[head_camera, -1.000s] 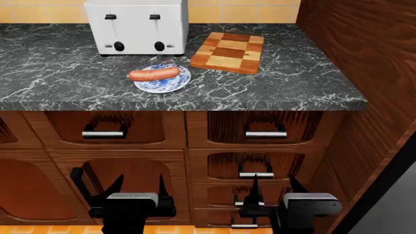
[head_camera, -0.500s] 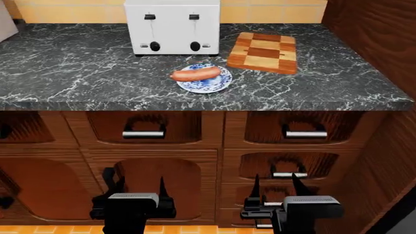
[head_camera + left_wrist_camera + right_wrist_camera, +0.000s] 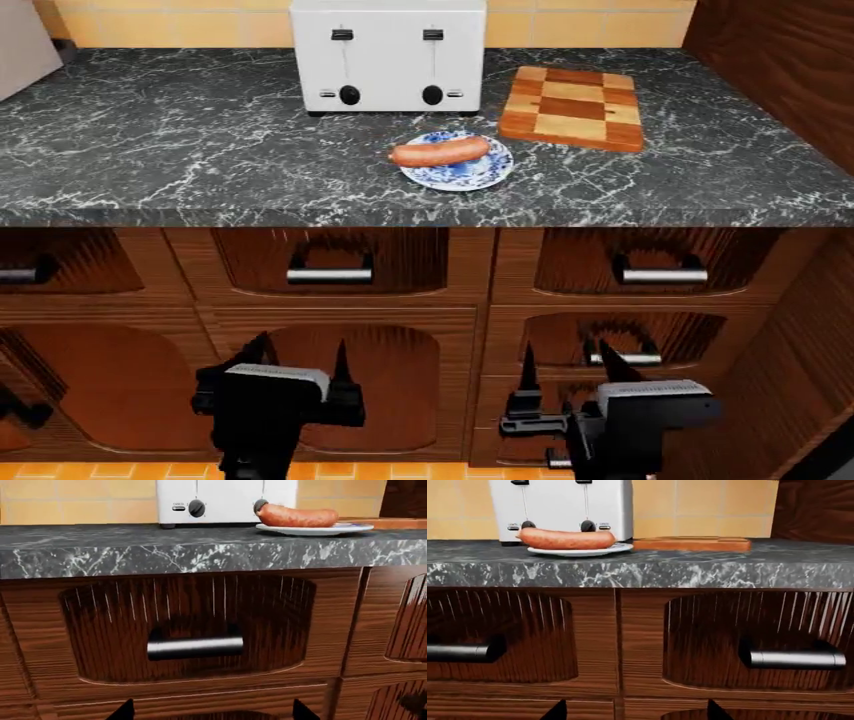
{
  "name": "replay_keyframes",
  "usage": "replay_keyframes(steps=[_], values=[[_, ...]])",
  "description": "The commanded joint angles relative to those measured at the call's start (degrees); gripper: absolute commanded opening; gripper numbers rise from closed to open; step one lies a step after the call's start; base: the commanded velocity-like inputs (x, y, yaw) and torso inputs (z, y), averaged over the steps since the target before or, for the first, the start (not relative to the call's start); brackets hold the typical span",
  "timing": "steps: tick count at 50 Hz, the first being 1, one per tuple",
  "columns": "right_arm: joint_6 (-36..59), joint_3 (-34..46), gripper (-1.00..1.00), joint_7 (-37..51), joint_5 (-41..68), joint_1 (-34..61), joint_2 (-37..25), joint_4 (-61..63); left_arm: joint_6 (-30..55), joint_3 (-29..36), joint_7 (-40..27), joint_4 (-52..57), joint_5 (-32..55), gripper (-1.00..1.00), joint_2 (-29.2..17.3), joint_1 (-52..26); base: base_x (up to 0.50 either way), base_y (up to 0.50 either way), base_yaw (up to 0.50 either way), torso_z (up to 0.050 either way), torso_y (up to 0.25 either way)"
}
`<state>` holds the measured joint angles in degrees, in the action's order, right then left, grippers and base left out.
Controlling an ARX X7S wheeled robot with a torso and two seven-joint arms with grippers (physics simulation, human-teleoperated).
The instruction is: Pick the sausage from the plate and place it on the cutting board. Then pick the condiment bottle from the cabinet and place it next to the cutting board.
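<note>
Both arms hang low in front of the wooden drawer fronts (image 3: 347,330), well below the dark marble table (image 3: 200,130). The left gripper (image 3: 296,368) points forward at the drawers, its jaws spread and holding nothing. The right gripper (image 3: 567,368) sits level with it on the other side, jaws likewise spread and empty.

On the table, the sausage (image 3: 439,152) lies across the plate (image 3: 487,172), which rests just in front of the white toaster (image 3: 387,52). The cutting board (image 3: 571,106) lies flat just beside the toaster, near the plate but apart from it. In both wrist views the sausage (image 3: 297,516) (image 3: 566,539) shows at table-edge height, above the metal drawer handles (image 3: 195,647).
</note>
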<state>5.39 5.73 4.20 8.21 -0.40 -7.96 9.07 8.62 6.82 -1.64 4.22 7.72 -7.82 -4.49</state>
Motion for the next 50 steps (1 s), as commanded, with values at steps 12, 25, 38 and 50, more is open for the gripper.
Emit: replay_keyframes(steps=[12, 25, 38, 50], values=[[68.7, -16.8, 1.00, 1.2, 41.5, 39.0, -19.9, 30.9, 32.7, 4.6, 22.2, 6.9, 9.2, 1.00, -18.4, -41.6, 0.00, 0.00, 0.00, 0.000, 0.000], [81.6, -12.2, 1.00, 13.0, 63.8, 68.0, -32.6, 15.2, 29.3, 6.8, 34.6, -13.4, 6.8, 1.00, -26.5, -64.4, 0.01, 0.00, 0.00, 0.000, 0.000], [79.3, -2.1, 1.00, 7.5, 58.5, 77.9, -35.5, 8.2, 27.0, 12.4, 37.5, -29.5, -0.5, 1.00, -29.0, -79.3, 0.30, 0.00, 0.00, 0.000, 0.000], [79.0, -0.2, 1.00, 7.0, 59.5, 80.3, -36.7, 6.5, 24.9, 12.7, 36.3, -33.2, -1.5, 1.00, -27.8, -81.4, 0.49, 0.00, 0.00, 0.000, 0.000]])
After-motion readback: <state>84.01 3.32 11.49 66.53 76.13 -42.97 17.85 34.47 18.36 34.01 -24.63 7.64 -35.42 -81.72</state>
